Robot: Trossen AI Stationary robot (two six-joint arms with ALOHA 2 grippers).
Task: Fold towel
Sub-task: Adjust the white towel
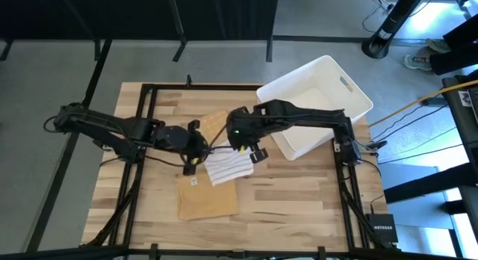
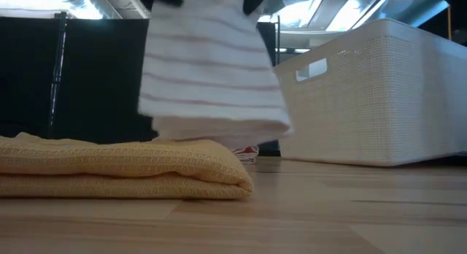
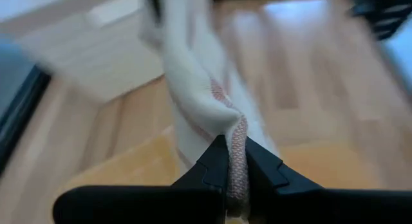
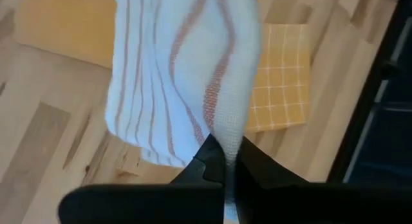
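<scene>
Seen from above, the left pincer (image 1: 196, 149) and the right pincer (image 1: 246, 144) meet near the middle of the worktop (image 1: 299, 200), each clamped tight on an edge of the white towel with thin red stripes (image 1: 226, 165), which hangs between them clear of the wood. Only this overhead view shows both dark arms, the left reaching in from nine o'clock and the right from three o'clock, along with a folded tan cloth (image 1: 207, 197) lying flat toward six o'clock of the towel and a second yellowish cloth (image 1: 215, 122) toward twelve o'clock. The table-level view shows only the tips of the pincers, and the towel doubled over, its lower fold dangling just above the thick waffle-weave tan cloth (image 2: 124, 166). The left wrist view adds the bunched, rope-like hem squeezed between two dark fingers (image 3: 215, 166). The right wrist view shows the coarse knit weave pinched the same way, and beyond it a yellow cloth with a white grid pattern (image 4: 280, 82). A white perforated plastic bin (image 1: 314, 103) with a slot handle sits at two o'clock. The worktop is pale plank-grained wood in a black metal frame, standing on a grey floor with cables and a dark curtain behind.
</scene>
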